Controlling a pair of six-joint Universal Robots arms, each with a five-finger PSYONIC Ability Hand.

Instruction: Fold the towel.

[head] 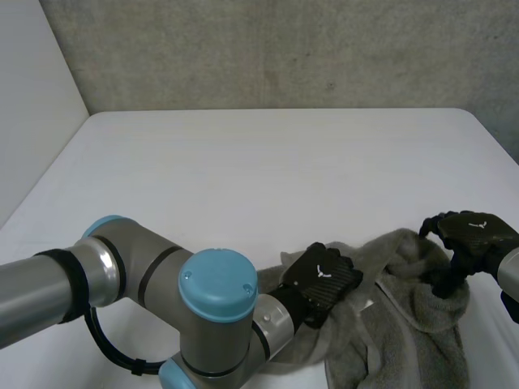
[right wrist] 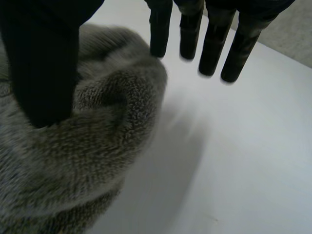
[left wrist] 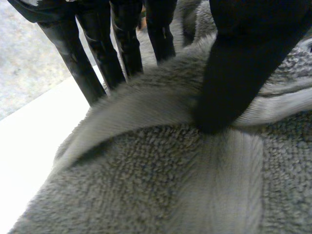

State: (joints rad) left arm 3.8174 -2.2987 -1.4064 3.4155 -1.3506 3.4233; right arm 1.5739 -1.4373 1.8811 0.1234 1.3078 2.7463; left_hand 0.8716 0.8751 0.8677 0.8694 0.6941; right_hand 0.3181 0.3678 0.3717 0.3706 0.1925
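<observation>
A grey towel (head: 409, 324) lies crumpled at the table's near right. My left hand (head: 324, 279) rests on the towel's left part. In the left wrist view a raised fold of towel (left wrist: 146, 102) sits between the thumb and the fingers (left wrist: 73, 53), the left hand (left wrist: 239, 73) pinching it. My right hand (head: 474, 235) is at the towel's upper right edge. In its wrist view the right hand (right wrist: 44, 63) has its thumb lying on a towel (right wrist: 83, 146) bulge, while the straight fingers (right wrist: 209, 44) stand over bare table just past the cloth.
The white table (head: 284, 162) stretches bare toward the far wall and to the left. Its right edge (head: 499, 146) runs close to my right hand. My left arm (head: 122, 275) crosses the near left of the table.
</observation>
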